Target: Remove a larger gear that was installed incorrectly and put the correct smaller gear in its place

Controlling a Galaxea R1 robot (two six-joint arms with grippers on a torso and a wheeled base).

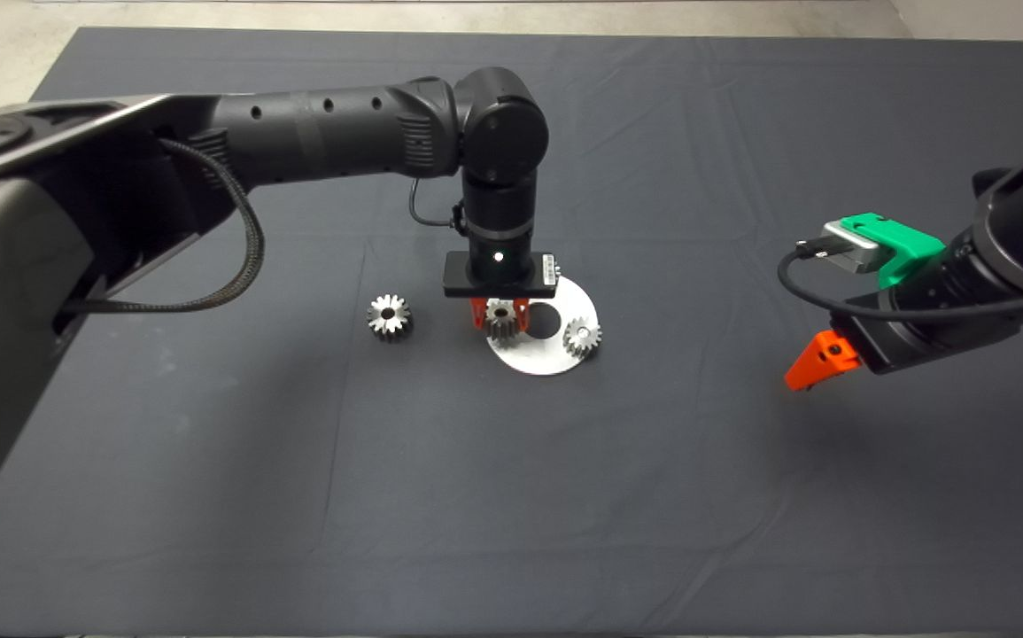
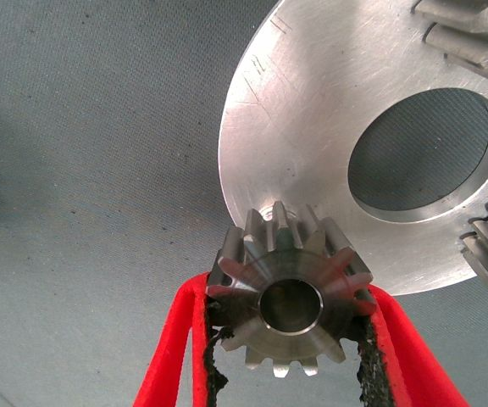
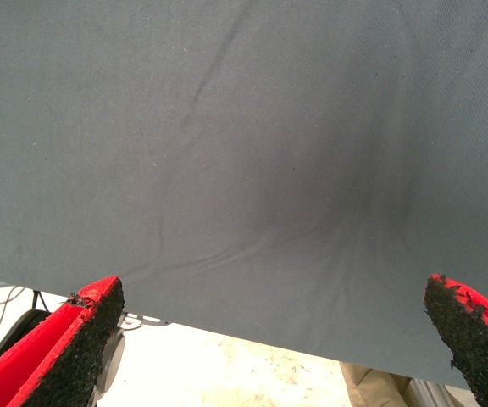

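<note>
Between the two red fingers [image 2: 392, 339] of the left claw [image 1: 499, 315] a steel gear [image 2: 291, 297] is sitting, clamped across its toothed sides, bore facing the wrist camera; by its close, fine teeth this is judged to be the smaller gear. It is hanging at the near-left rim of the round metal plate [image 1: 539, 361], overlapping the plate edge in the wrist view; whether it is touching the plate cannot be told.

Item, handling: solid steel, stiff, dense for its bulk, polished and likely slippery. The black pads are pressing on tooth tips, so the hold is resting on narrow ridges; a grip square across the teeth, as here, is judged the sound one, since the faces are offering nothing to pinch.

Item, plate: one large open hole [image 2: 419, 151] showing mat through it; a second fine-toothed gear [image 1: 582, 336] is standing on the plate's right side.

Item, larger gear [image 1: 389, 315]: lying on the dark mat [image 1: 298, 496] to the left, well apart from the plate, bold teeth, dark centre hole.

Item, right claw [image 1: 808, 368]: waiting at the right side of the surface, fingers wide apart, holding nothing
</note>
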